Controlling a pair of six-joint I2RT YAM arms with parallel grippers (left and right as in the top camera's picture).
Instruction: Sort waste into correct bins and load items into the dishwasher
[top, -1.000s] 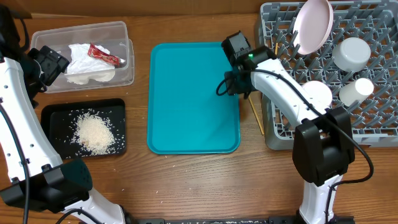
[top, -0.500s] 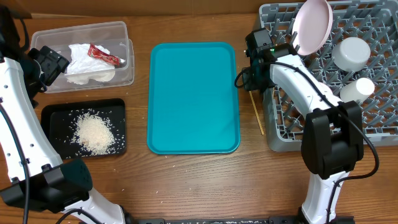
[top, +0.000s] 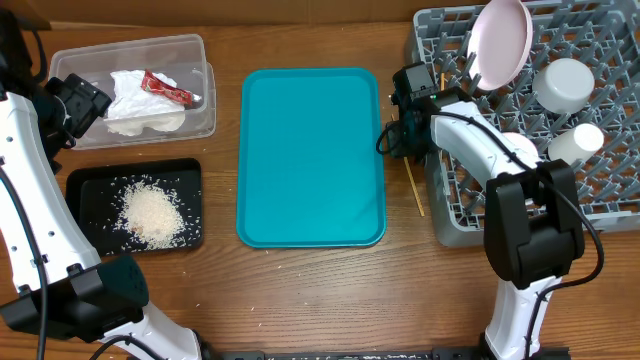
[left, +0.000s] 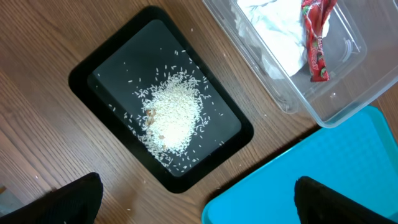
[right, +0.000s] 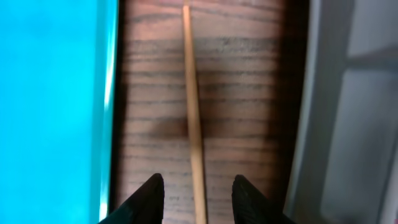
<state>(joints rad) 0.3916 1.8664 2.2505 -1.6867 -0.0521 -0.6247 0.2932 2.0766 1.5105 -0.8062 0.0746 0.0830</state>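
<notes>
A thin wooden chopstick (top: 414, 188) lies on the table between the teal tray (top: 310, 155) and the grey dish rack (top: 590, 200). My right gripper (top: 404, 140) is low over its upper end. In the right wrist view the chopstick (right: 194, 118) runs between the open fingers (right: 198, 190), which do not touch it. A second chopstick (top: 443, 80) stands in the rack with the pink plate (top: 503, 42), a white bowl (top: 566, 85) and a cup (top: 574, 142). My left gripper (top: 85, 100) is open over the clear tub (top: 205, 95), which holds the napkin (top: 130, 95) and red wrapper (top: 168, 90).
The black tray (top: 90, 180) holds the rice (top: 152, 212); the left wrist view shows the tray (left: 93, 62), rice (left: 171, 115), tub (left: 336, 112) and wrapper (left: 316, 43). The gap between teal tray and rack is narrow. Another white dish (top: 512, 148) sits under my right arm.
My right gripper moved from the teal tray's right edge over to the gap by the rack, and now sits low with its fingers either side of the lying chopstick. The left arm has not moved.
</notes>
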